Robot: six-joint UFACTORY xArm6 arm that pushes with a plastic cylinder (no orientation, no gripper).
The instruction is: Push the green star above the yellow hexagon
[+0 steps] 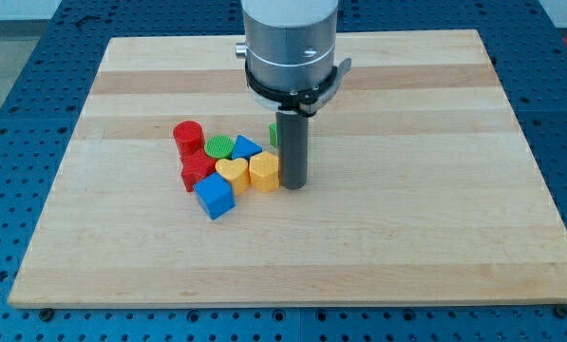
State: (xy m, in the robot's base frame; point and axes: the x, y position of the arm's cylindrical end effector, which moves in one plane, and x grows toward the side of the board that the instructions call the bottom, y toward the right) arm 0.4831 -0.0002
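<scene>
The yellow hexagon [263, 171] lies near the board's middle, at the right end of a cluster of blocks. My tip [293, 184] rests on the board just right of the hexagon, touching or nearly touching it. The green star [274, 133] is mostly hidden behind the rod; only a green sliver shows at the rod's left edge, above the hexagon.
The cluster holds a red cylinder [188, 136], a green cylinder [219, 147], a blue triangle [246, 147], a red star [198, 170], a yellow heart [232, 172] and a blue cube [214, 197]. The wooden board [435, 218] lies on a blue perforated table.
</scene>
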